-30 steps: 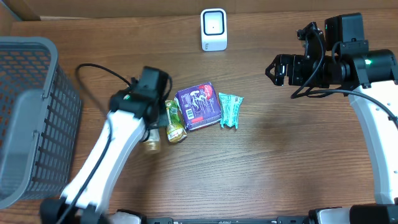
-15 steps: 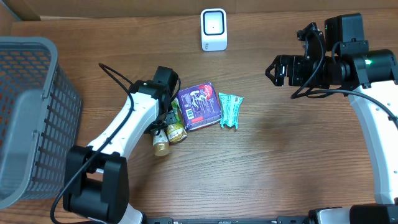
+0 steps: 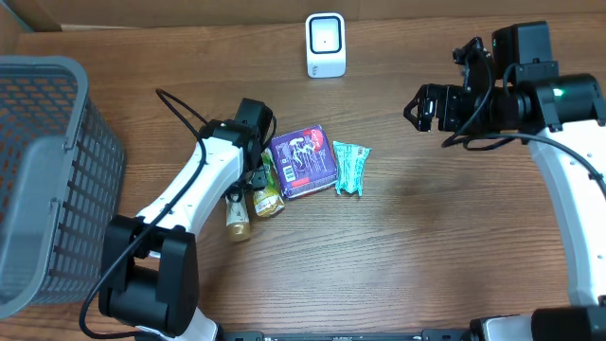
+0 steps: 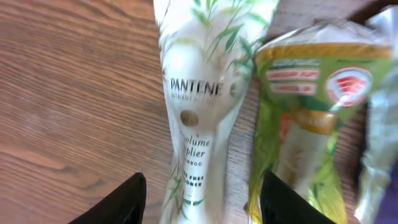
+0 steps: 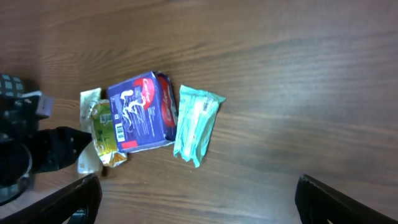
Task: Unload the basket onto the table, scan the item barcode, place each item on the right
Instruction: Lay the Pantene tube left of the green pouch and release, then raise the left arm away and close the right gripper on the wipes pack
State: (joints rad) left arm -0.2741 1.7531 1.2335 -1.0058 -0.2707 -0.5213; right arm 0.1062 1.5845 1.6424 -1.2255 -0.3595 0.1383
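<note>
overhead: left gripper (image 3: 252, 180) poised just left of the glossy purple box (image 3: 303, 161) on the wood-grain counter (image 3: 426, 246); slim Pantene pack (image 3: 237, 216) lies left of the box, past a green pouch (image 3: 266, 188) | left wrist: jaws seen apart, straddling the tapered white pack | right wrist: right gripper (image 5: 199, 199) spread wide, empty; crinkled teal wrapper (image 5: 195, 123) right of the box
</note>
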